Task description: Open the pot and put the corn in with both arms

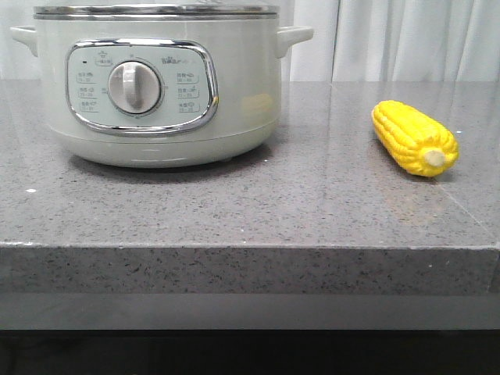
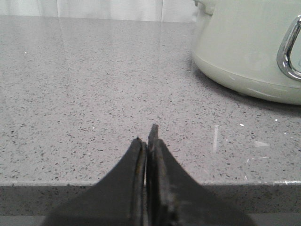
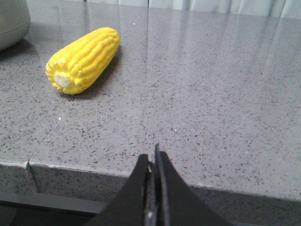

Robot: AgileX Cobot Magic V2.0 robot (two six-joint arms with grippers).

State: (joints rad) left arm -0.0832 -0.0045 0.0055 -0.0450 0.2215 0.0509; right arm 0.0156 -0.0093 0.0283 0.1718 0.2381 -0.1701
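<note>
1. Two task objects are being shown on a speckled grey stone counter [image 1: 312, 203]: the pot [image 1: 156, 86] toward the left and the corn [image 1: 414, 138] toward the right, well apart from each other.
2. The pot is being kept covered by its steel-rimmed lid [image 1: 156, 11], with the chrome-framed control panel [image 1: 141, 86] and round dial [image 1: 134, 86] being turned toward the front camera.
3. A side handle [image 1: 293, 36] is being shown on the pot's right, and another at its left edge.
4. The corn is being seen lying on its side, its pale stub end [image 1: 434, 158] being pointed toward the front edge of the counter.
5. The left gripper [image 2: 148, 141] is being held with its fingers pressed together and nothing between them, just at the counter's front edge, with the pot's lower wall being seen off to one side.
6. The right gripper [image 3: 154, 162] is likewise being held closed and empty at the counter's edge, clear of the corn.
7. A pale curtain [image 1: 406, 39] is being seen behind the counter.
</note>
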